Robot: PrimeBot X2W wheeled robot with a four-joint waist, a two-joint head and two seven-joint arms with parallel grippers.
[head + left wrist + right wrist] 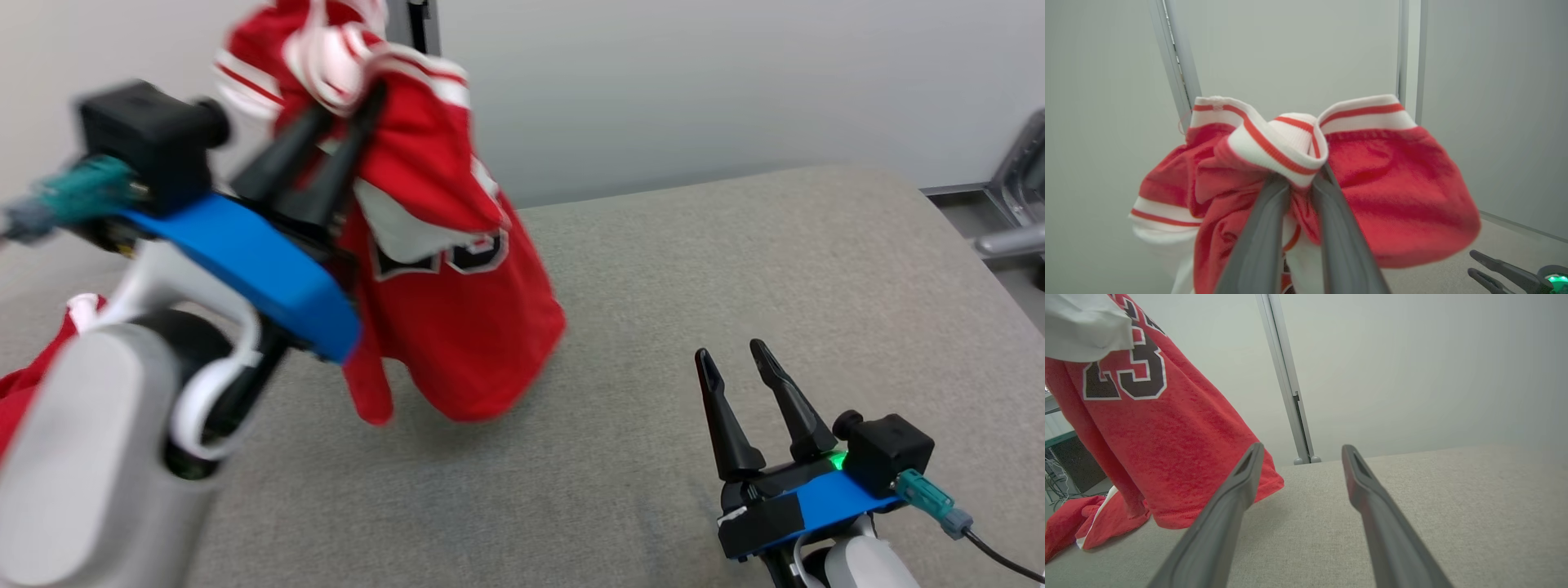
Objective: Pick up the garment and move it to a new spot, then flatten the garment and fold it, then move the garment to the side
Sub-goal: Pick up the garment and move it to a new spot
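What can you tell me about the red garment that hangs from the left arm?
The garment is a soft red jersey with white, red-striped ribbed trim and a black, white-edged 23. It hangs bunched, its trim pinched in the jaws of the left gripper; its lower hem reaches about to the grey cloth surface.

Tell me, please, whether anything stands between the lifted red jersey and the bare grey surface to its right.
Nothing visible does. The jersey hangs from the left gripper over the grey surface, bare to its right; the open right gripper sits nearer the robot, empty.
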